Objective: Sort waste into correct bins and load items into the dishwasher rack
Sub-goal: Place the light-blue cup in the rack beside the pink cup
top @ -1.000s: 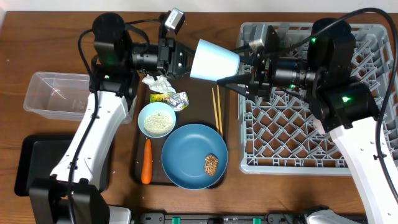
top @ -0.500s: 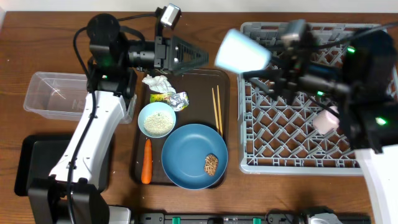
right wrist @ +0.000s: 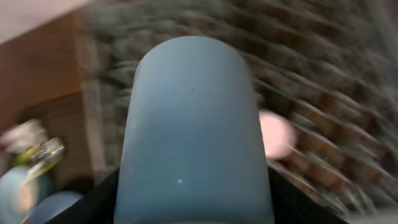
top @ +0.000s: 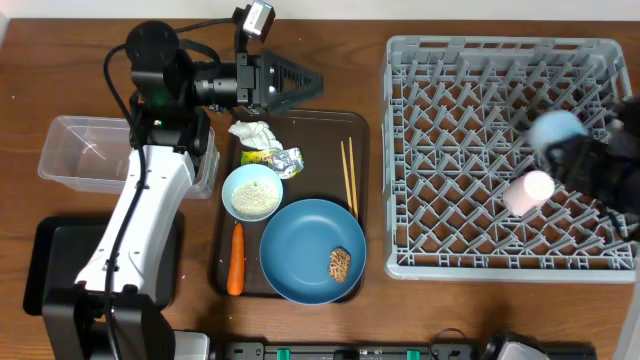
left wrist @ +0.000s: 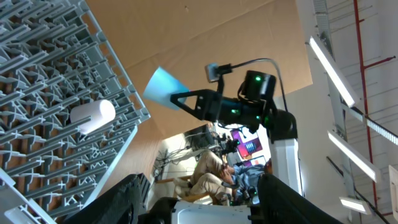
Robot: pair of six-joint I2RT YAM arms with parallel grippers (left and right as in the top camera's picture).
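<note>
Gripping light-blue cup (right wrist: 194,130) betw R jaws over rack (top: 480,45), nr pink cup (top: 527,192); L jaws apart

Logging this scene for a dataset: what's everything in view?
rack: 1, grey, right side
pink cup: 1, pink, in rack
blue cup: 1, light blue, held above rack
brown tray: 1, brown, centre
napkin: 1, white, tray's far end
wrapper: 1, yellow-green, beside napkin
bowl: 1, pale blue, on tray
rice: some, white, in bowl
plate: 1, blue, tray's near end
morsel: 1, brown, on plate
carrot: 1, orange, left of plate
chopsticks: 2, wooden, tray's right
tub: 1, clear, far left
black tray: 1, black, near-left corner
left gripper: 1, black, open, beyond tray's far end
right gripper: 1, black, shut on blue cup
</note>
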